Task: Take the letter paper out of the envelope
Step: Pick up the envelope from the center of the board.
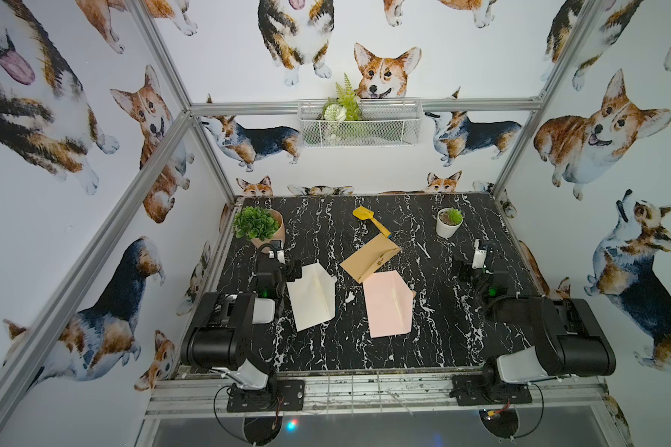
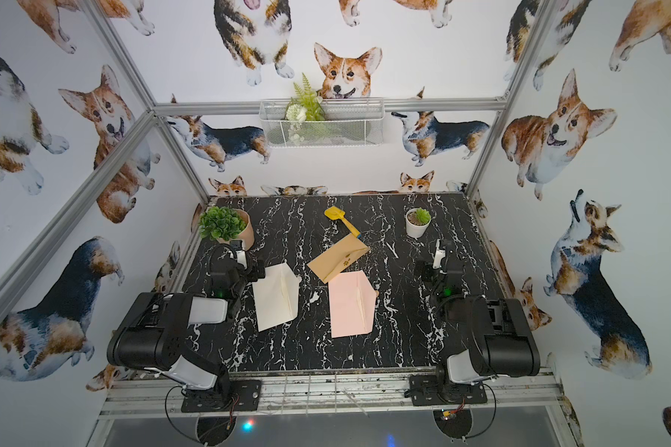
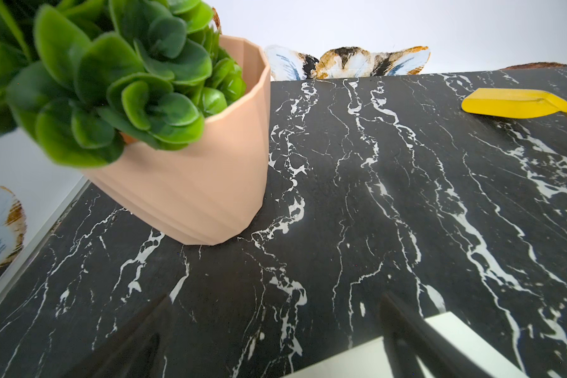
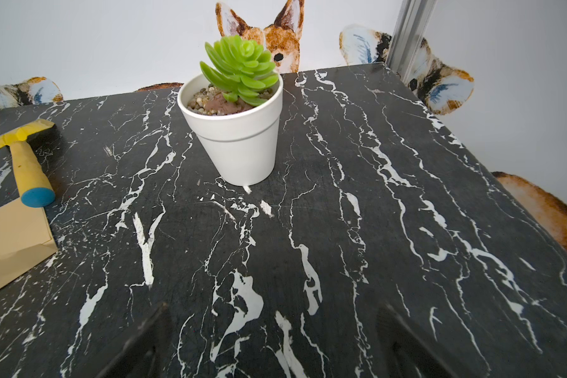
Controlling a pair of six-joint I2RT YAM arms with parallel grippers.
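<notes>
In both top views my left tool [image 1: 285, 265] and my right tool [image 1: 481, 263] stand low over the table [image 1: 326, 348], one at each side, and both hold nothing. Between them three envelopes lie flat. A cream envelope [image 1: 312, 296] is just beside the left tool and a pink envelope [image 1: 388, 305] is in the middle. A brown envelope [image 1: 369, 257] lies behind, and its near corner meets the pink one. I see no letter paper coming out of any of them, so I cannot tell which one holds it. Choosing the wrong one is my first risk.

In the left wrist view the fingers are wide apart, with only table between them. One finger is over the corner of the cream envelope [image 3: 447, 324], and the peach pot [image 3: 193, 183] is near ahead. A careless swing can push the envelope or knock the pot.

In the right wrist view the fingers are also spread and empty. The white pot [image 4: 239, 144] is ahead, and the yellow toy shovel [image 4: 30, 163] and the brown envelope are at the side. Such thin, flat paper gives little to grip. I think that if one tool does not hold the envelope down, pulling will drag all of it.
</notes>
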